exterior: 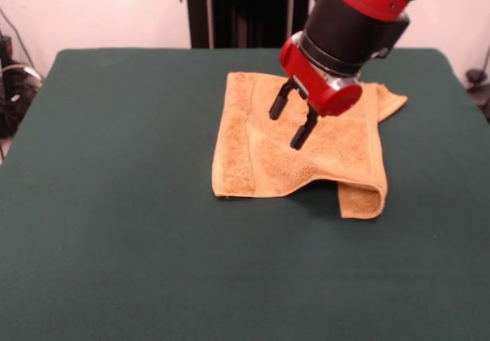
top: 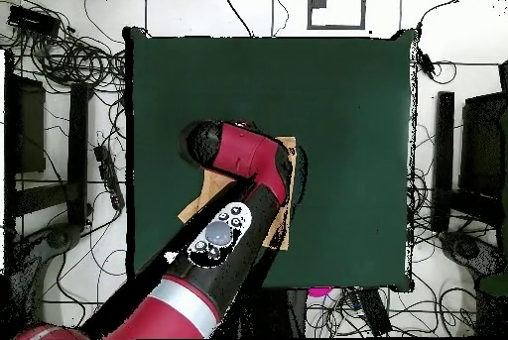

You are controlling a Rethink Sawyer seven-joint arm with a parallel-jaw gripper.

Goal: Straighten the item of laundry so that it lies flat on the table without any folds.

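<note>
The orange-tan towel (exterior: 260,145) lies on the dark green table (exterior: 115,203), towards the far right in the front view. Its near right corner is folded under into a small flap (exterior: 360,201), and its far right corner (exterior: 390,100) is bunched. A band stripe runs along its left edge. My gripper (exterior: 292,120) hangs some way above the towel's near edge, open and empty, with its two black fingers (exterior: 304,130) apart. In the overhead view the red arm covers most of the towel (top: 289,158); the gripper is hidden there.
Cables and equipment lie on the floor round the table (top: 60,58). The black pedestal stands behind the table's far edge (exterior: 245,8).
</note>
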